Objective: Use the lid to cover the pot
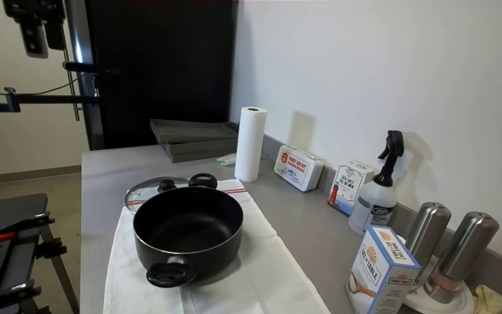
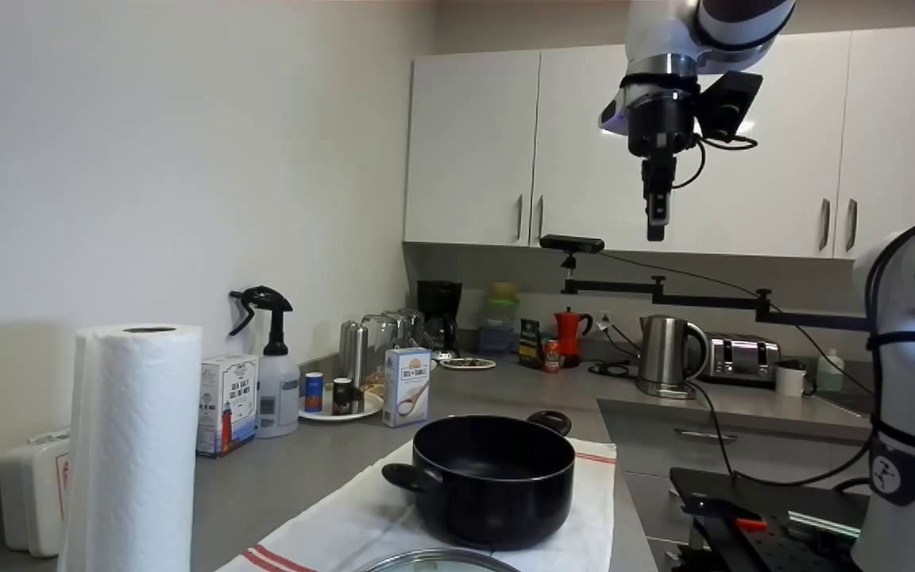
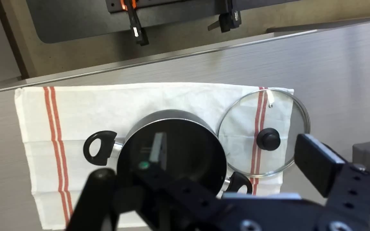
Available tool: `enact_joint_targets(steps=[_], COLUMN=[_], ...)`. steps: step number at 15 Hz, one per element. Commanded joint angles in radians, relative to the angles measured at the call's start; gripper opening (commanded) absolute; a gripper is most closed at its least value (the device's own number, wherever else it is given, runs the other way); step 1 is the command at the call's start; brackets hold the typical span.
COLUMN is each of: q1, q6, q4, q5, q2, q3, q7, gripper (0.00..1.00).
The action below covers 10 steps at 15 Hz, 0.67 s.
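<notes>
The black pot stands upright and open on a white towel, in both exterior views [image 1: 218,261] [image 2: 505,512] and in the wrist view [image 3: 172,114]. The glass lid [image 3: 278,112], with a black knob [image 3: 269,139], lies beside the pot, partly on the towel and partly on bare counter. In the exterior views the lid shows behind the pot [image 1: 140,192] in the first and cut off at the bottom edge [image 2: 442,562] in the second. My gripper [image 3: 234,155] is open and empty, high above the counter, its fingers wide apart in the wrist view. It also shows in both exterior views [image 1: 42,41] [image 2: 657,222].
The white towel [image 1: 255,279] lies under the pot. A paper towel roll [image 1: 251,144], first aid kit [image 1: 298,168], salt boxes [image 1: 351,185] [image 1: 379,270], spray bottle [image 1: 373,200] and steel cylinders [image 1: 464,253] line the wall. Grey trays [image 1: 198,148] stand at the counter's end.
</notes>
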Motion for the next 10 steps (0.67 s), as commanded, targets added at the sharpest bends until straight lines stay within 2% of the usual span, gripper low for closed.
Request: enact_joint_targets(steps=[1, 10], q1=[0.058, 0.152], q6=[0.086, 0.384], q4=[-0.002, 0.036], q5=[0.003, -0.081], q2=[0.143, 0.498], q3=[0.068, 0.226], q7=[0.003, 0.053], gripper=[1.0, 1.0])
